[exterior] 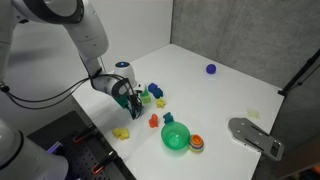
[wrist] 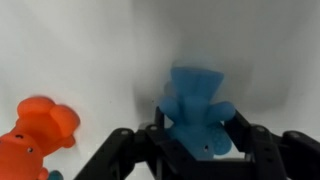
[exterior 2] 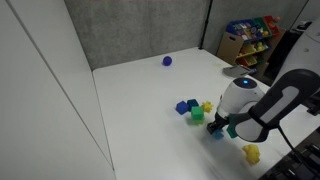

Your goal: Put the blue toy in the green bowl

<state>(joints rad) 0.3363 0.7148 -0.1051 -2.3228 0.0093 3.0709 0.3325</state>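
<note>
The blue toy (wrist: pixel 195 105), a light-blue plastic figure, sits between my gripper's (wrist: pixel 195 142) two black fingers in the wrist view, but the fingers do not yet grip it. In both exterior views the gripper (exterior: pixel 134 99) (exterior 2: pixel 218 128) is low over the white table, next to a cluster of small toys. The toy itself is mostly hidden by the fingers there. The shiny green bowl (exterior: pixel 166 134) stands on the table a short way from the gripper, towards the front edge. It does not show in the view from the table's far side.
An orange toy (wrist: pixel 35 135) (exterior: pixel 153 121) lies beside the gripper. A dark blue blocky toy (exterior: pixel 153 90) (exterior 2: pixel 183 107), green and yellow toys, a yellow toy (exterior: pixel 121 132) (exterior 2: pixel 251 153), an orange-red round thing (exterior: pixel 196 144), a blue-purple ball (exterior: pixel 211 69) (exterior 2: pixel 167 61) and a grey object (exterior: pixel 255 135) are on the table.
</note>
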